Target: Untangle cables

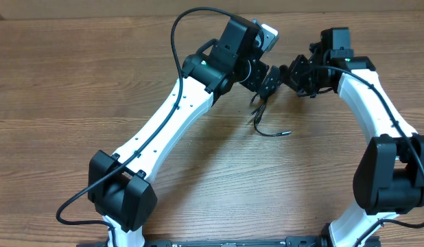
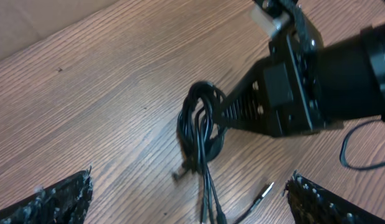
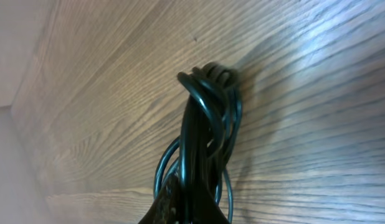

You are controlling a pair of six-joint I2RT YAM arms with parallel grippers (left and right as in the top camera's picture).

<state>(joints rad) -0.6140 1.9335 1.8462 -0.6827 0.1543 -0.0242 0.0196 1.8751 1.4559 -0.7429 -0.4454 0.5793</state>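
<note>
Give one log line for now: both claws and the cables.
right claw: shut on cables | left claw: open, near cables | cables: tangled, loose ends on table

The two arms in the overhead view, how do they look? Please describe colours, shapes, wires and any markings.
The left arm and the right arm have long white links and blocky black joints. Small dark holes dot the left one's links. A thick black wire runs along each, and a small green light glows near each wrist. The right gripper is black with tapering fingers.

A bare wood-grain table (image 1: 75, 82) fills every view.
</note>
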